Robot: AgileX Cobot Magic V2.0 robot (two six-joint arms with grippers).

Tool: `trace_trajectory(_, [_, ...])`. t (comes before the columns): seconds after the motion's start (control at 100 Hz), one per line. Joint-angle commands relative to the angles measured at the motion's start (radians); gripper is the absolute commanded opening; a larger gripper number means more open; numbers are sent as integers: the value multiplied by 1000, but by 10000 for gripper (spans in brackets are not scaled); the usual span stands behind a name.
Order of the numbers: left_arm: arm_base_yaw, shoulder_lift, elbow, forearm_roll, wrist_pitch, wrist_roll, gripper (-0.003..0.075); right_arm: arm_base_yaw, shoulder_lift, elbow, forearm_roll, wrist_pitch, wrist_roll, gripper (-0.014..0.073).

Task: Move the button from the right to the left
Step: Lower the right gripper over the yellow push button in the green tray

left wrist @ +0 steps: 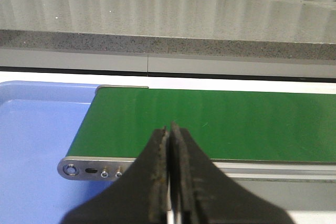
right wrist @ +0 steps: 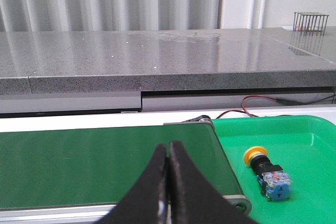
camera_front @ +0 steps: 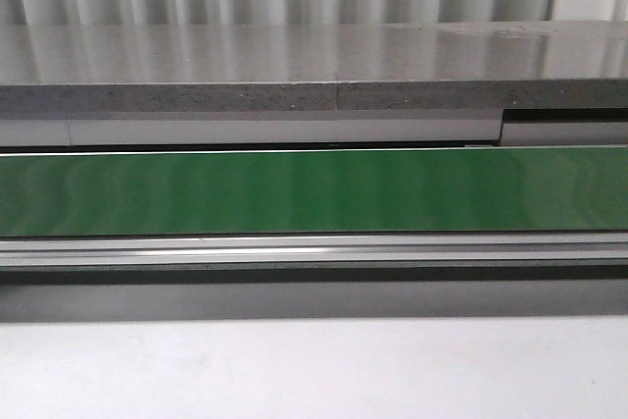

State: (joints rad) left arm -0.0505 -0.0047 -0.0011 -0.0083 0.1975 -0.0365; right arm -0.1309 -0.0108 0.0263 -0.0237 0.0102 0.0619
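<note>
Button (right wrist: 266, 172) lying on its side in green tray (right wrist: 310, 145); beside green belt (camera_front: 314, 190) end.
Right gripper (right wrist: 168, 153) pressed together, empty, above belt; left gripper (left wrist: 168, 135) likewise pressed together, near blue tray (left wrist: 31, 145).

Left gripper (left wrist: 169, 129) and right gripper (right wrist: 168, 145) both closed, empty.

Green belt (camera_front: 314, 190) running left to right, grey stone counter (camera_front: 294, 71) behind, metal rail (camera_front: 314, 250) in front
</note>
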Motion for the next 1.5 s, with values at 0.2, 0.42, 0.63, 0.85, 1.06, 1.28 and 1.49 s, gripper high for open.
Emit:
trace_trajectory(0.2, [0, -34, 25, -1, -78, -6, -20, -5, -15, -16, 12, -40, -1, -66])
trace_trajectory(0.42, [0, -34, 25, -1, -78, -6, -20, -5, -15, -16, 12, -33, -1, -66])
trace_trajectory(0.63, [0, -34, 25, -1, -78, -6, -20, -5, -15, -29, 11, 1, -1, -66])
trace_trajectory(0.85, [0, -34, 25, -1, -78, -6, -20, -5, 38, -215, -18, 277, -1, -66])
trace_trajectory(1.06, [0, -34, 25, -1, -78, -6, -20, -5, 236, -450, -37, 428, -1, -66])
trace_trajectory(1.28, [0, -34, 25, -1, -78, -6, -20, -5, 463, -631, -44, 507, -1, -66])
trace_trajectory(1.49, [0, -34, 25, -1, -78, -6, -20, -5, 632, -736, -44, 587, -1, -66])
